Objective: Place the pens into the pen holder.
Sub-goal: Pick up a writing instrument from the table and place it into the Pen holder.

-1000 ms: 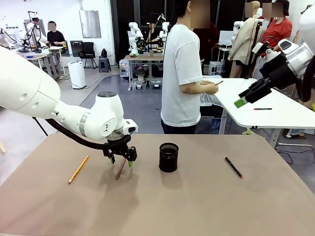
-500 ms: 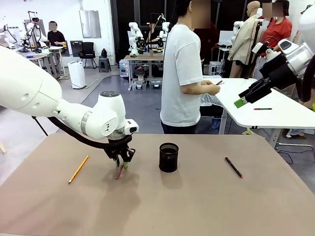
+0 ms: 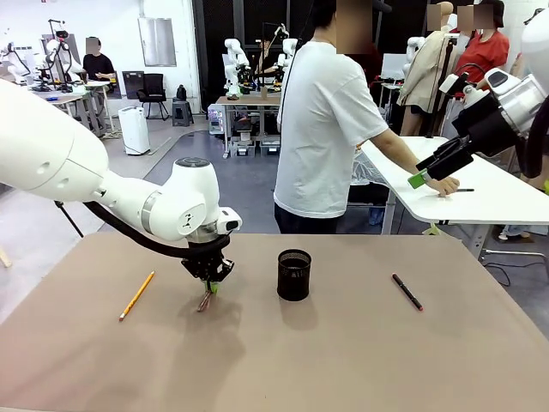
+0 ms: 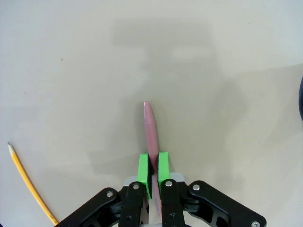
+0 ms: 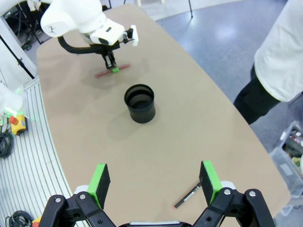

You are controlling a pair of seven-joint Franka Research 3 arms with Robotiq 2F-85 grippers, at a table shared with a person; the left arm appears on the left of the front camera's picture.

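Left gripper [image 4: 152, 166] is clamping the red-brown pen [image 4: 150, 125], lying on the table [image 3: 343, 360] left of the holder [image 3: 294, 275]. Right gripper [image 5: 154, 176] is hanging spread wide, empty, high to the holder's right. Holder is sitting empty. Pencil [image 3: 137, 295] is lying farther left, black pen [image 3: 407, 292] to the right. By my reckoning, all three are waiting to go in.

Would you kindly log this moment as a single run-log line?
left gripper: shut on reddish-brown pen, on table | right gripper: open, raised | yellow pencil, black pen: on table | pen holder: empty
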